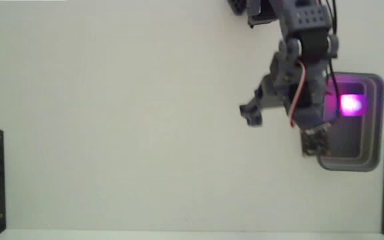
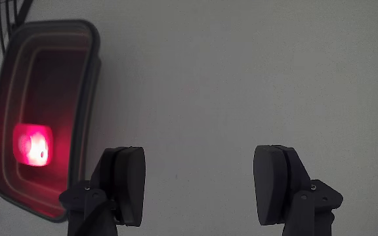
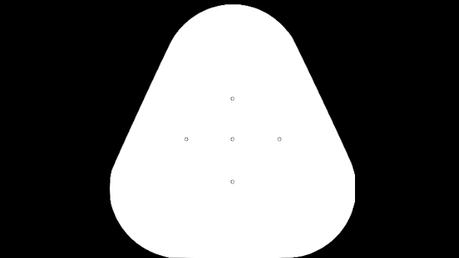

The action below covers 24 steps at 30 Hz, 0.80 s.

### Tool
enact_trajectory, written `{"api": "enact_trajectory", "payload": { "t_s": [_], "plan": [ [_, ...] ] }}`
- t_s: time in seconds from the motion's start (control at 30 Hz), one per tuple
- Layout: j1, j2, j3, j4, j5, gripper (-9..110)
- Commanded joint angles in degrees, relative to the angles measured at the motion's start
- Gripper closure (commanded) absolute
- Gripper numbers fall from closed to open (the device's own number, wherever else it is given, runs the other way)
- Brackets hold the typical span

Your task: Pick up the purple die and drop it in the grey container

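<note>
we see the purple die (image 1: 352,105) lying inside the grey container (image 1: 377,120) at the right; our hand (image 2: 201,187) is spread wide and empty over the white worktop (image 1: 112,133).

The dark grey jointed robot arm (image 1: 299,47) reaches down from the top edge of the fixed view, its wrist bent leftward. Its two-finger gripper (image 2: 199,187) holds nothing, the two flat dark pads (image 2: 126,183) spread wide apart in the wrist view.
</note>
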Motion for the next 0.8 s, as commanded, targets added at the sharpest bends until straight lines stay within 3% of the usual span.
{"api": "enact_trajectory", "payload": {
  "t_s": [0.0, 0.77],
  "plan": [
    [1.6, 5.1, 1.6, 0.3, 0.3, -9],
    [7.6, 13.1, 9.5, 0.3, 0.3, -9]
  ]
}}
